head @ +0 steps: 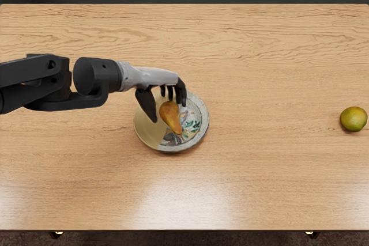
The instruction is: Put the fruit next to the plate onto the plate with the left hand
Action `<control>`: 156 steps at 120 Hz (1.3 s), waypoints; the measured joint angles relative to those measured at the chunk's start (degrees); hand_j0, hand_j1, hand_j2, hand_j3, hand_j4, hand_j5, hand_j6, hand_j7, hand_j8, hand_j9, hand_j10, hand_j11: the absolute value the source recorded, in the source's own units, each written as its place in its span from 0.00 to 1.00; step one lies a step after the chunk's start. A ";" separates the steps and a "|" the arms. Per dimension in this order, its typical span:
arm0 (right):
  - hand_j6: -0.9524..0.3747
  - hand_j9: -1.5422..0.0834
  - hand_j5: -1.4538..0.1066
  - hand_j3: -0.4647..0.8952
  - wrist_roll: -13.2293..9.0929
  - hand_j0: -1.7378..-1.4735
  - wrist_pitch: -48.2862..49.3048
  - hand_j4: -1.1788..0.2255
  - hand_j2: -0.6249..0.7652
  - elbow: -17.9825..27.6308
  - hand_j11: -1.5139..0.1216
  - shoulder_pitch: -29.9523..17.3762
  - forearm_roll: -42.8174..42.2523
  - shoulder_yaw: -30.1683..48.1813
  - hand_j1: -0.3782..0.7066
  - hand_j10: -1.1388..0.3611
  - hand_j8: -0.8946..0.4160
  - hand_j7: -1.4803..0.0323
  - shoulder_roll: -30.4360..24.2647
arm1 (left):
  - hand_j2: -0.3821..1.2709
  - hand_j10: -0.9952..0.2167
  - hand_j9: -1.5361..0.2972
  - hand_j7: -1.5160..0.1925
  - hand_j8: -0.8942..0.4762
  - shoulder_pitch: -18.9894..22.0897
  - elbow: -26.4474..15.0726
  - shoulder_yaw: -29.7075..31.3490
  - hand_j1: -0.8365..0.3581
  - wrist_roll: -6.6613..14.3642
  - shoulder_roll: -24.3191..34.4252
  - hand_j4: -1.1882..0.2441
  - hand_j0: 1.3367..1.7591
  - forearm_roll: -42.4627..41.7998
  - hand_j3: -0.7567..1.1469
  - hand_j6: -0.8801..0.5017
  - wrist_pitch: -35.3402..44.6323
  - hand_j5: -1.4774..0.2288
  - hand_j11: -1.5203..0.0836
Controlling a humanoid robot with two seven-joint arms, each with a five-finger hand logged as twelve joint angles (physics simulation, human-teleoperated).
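A yellow-brown pear (172, 119) lies tilted over the patterned plate (196, 108) near the table's middle, its lower end down in the plate's bowl. My left hand (164, 103) reaches in from the left and hovers over the plate's left half. Its thumb (147, 106) runs down the pear's left side and its fingers (180, 93) curl over the pear's top, but the hand is still open around the pear. The right arm is out of view.
A green-yellow round fruit (353, 118) sits alone near the table's right edge. My dark left forearm (52, 82) stretches across the table's left side. The wooden table (259, 56) ends at a dark wall at the back.
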 joint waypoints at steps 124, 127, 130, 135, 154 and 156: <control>0.72 0.95 0.93 0.34 0.00 0.30 0.00 0.84 0.45 0.00 0.93 0.00 0.00 0.01 0.03 0.76 0.68 0.98 0.00 | 0.23 0.80 0.82 0.87 0.63 3.36 1.98 -10.12 0.97 -1.29 8.95 0.81 0.76 -45.70 0.40 0.62 -14.36 0.85 0.93; 0.72 0.95 0.93 0.34 0.00 0.30 0.00 0.84 0.45 0.00 0.93 0.00 0.00 0.01 0.03 0.76 0.68 0.98 0.00 | 0.23 0.80 0.82 0.87 0.63 3.37 2.78 -10.34 0.97 -1.64 8.96 0.81 0.76 -46.81 0.40 0.62 -14.89 0.85 0.93; 0.72 0.95 0.93 0.34 0.00 0.30 0.00 0.84 0.45 0.00 0.93 0.00 0.00 0.02 0.03 0.76 0.68 0.98 0.00 | 0.23 0.80 0.82 0.87 0.63 3.45 3.60 -10.52 0.97 -2.09 8.96 0.81 0.76 -47.72 0.40 0.62 -15.31 0.85 0.93; 0.72 0.95 0.93 0.34 0.00 0.30 0.00 0.84 0.45 0.00 0.93 0.00 0.00 0.02 0.03 0.76 0.68 0.98 0.00 | 0.23 0.80 0.82 0.87 0.64 3.56 5.03 -10.74 0.97 -2.87 9.30 0.81 0.76 -48.92 0.40 0.62 -15.82 0.85 0.93; 0.72 0.95 0.93 0.34 0.00 0.30 0.00 0.84 0.45 0.00 0.93 0.00 0.00 0.01 0.03 0.76 0.68 0.98 0.00 | 0.23 0.80 0.82 0.87 0.64 5.06 9.81 -11.08 0.97 -5.23 11.11 0.81 0.76 -54.53 0.40 0.62 -16.62 0.85 0.93; 0.72 0.95 0.93 0.34 0.00 0.30 0.00 0.84 0.45 0.00 0.93 0.00 0.00 0.01 0.03 0.76 0.68 0.98 0.00 | 0.23 0.80 0.82 0.87 0.64 5.19 10.40 -11.10 0.97 -5.34 11.12 0.81 0.76 -55.14 0.40 0.62 -16.66 0.85 0.93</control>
